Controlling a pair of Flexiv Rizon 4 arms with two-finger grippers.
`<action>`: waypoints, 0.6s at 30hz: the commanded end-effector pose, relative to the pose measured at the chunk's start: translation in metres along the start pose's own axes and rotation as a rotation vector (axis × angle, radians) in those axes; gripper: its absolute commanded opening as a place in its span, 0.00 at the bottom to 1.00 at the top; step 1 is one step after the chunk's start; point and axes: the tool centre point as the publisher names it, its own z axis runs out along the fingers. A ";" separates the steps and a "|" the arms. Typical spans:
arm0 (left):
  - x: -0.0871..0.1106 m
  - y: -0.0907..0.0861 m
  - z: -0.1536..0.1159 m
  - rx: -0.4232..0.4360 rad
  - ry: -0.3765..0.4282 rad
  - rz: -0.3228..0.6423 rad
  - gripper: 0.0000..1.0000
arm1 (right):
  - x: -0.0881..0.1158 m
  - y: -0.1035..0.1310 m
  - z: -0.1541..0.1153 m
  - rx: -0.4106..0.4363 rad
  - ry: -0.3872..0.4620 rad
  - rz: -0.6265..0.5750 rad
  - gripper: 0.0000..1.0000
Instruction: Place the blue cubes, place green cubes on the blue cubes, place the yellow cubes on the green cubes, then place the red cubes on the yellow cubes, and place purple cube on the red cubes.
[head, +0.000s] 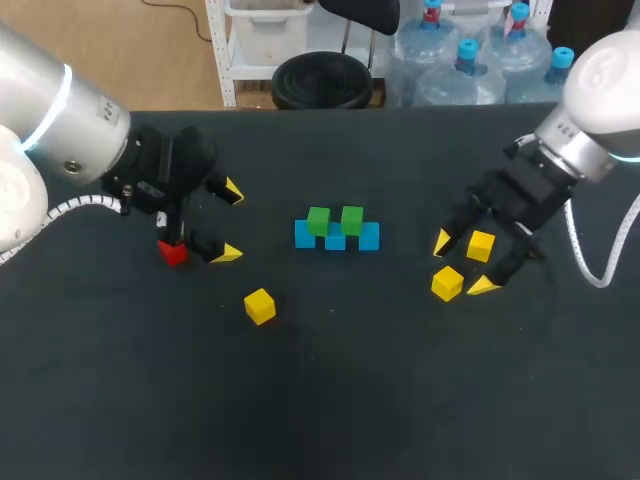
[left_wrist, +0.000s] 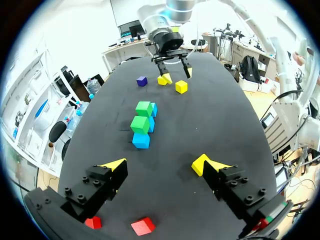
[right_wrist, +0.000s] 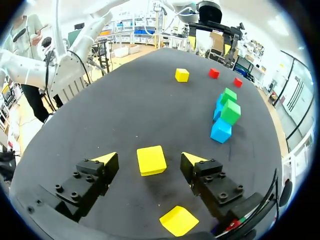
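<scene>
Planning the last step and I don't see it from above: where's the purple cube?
Only the left wrist view shows the purple cube: on the table beyond the green cubes, close beside the right gripper.

black table (head: 400, 410) holds blue cubes (head: 369, 237), yellow cubes (head: 259, 305), red cubes (left_wrist: 143, 226) and a purple cube (left_wrist: 142, 80).

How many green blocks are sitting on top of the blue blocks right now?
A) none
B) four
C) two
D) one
C: two green cubes rest on top of the row of blue cubes in the middle of the table.
</scene>
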 end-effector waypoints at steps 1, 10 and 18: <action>0.001 0.000 0.000 -0.001 -0.005 0.003 1.00 | 0.005 -0.003 0.003 -0.006 -0.016 -0.001 0.81; 0.001 0.000 0.000 -0.001 -0.005 0.003 1.00 | 0.010 -0.001 0.010 -0.010 -0.040 -0.002 0.66; 0.001 0.000 0.000 -0.001 -0.005 0.003 1.00 | 0.010 -0.003 0.013 -0.008 -0.051 -0.010 0.00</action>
